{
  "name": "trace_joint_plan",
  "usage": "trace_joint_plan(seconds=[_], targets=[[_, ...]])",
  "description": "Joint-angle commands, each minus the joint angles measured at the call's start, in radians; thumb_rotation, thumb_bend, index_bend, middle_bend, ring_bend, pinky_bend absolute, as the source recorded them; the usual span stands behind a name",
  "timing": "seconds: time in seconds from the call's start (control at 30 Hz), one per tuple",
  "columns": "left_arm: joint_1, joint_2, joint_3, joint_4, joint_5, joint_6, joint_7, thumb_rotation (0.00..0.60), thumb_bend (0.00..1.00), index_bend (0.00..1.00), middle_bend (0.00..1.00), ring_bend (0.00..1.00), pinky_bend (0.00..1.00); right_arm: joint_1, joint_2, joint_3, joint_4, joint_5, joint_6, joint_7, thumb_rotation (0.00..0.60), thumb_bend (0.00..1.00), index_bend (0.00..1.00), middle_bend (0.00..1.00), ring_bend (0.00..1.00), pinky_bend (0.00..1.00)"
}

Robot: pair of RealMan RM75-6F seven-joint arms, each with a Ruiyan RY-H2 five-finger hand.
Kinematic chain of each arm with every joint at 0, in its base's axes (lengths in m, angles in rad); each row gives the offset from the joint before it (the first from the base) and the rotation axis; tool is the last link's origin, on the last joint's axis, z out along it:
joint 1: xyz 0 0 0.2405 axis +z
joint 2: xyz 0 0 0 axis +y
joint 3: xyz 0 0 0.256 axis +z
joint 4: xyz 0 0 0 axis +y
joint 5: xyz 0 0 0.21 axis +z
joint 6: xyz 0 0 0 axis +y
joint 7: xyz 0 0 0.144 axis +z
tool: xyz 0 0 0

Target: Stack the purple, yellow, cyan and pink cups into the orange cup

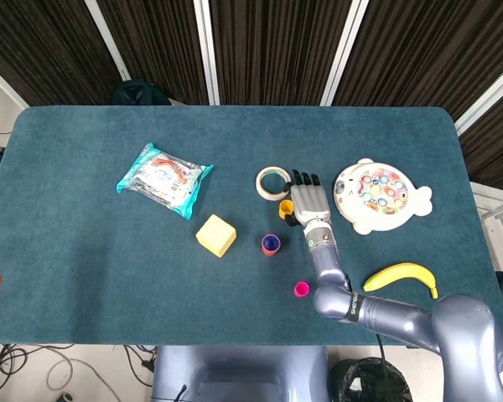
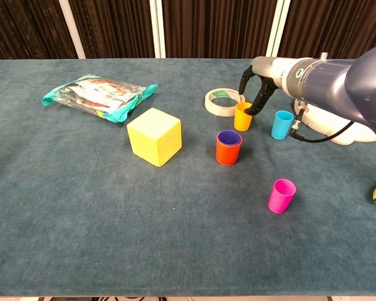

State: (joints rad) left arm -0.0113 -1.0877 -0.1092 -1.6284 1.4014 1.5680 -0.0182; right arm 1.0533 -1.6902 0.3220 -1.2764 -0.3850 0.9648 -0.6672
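With the purple cup (image 2: 229,136) already nested in the orange cup (image 2: 228,152), the right hand (image 2: 258,88) hovers at the upright yellow cup (image 2: 242,116) just behind it, fingers (image 2: 255,105) curled down at the rim, grip not discernible, left hand unseen

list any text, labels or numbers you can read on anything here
No text can be read.
Teal plastic snack packet: colourful print, too blurred to read.
White fish-shaped toy board: coloured dots, no readable marks.
Cream tape roll, yellow foam cube and cups: no visible text.
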Motion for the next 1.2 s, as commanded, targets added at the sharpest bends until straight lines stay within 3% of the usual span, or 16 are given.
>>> trace_joint_plan(seconds=[0.03, 1.2], targets=[[0.000, 0.000, 0.000, -0.001, 0.001, 0.000, 0.001, 0.600, 0.27, 0.02, 0.03, 0.00, 0.00, -0.002, -0.003, -0.002, 0.005, -0.001, -0.004, 0.001, 0.600, 0.41, 0.33, 0.00, 0.03, 0.02], [0.001, 0.001, -0.001, 0.005, -0.005, -0.003, -0.005, 0.600, 0.27, 0.02, 0.03, 0.00, 0.00, -0.005, -0.054, 0.003, 0.093, -0.052, -0.029, 0.035, 0.600, 0.41, 0.46, 0.00, 0.05, 0.02]])
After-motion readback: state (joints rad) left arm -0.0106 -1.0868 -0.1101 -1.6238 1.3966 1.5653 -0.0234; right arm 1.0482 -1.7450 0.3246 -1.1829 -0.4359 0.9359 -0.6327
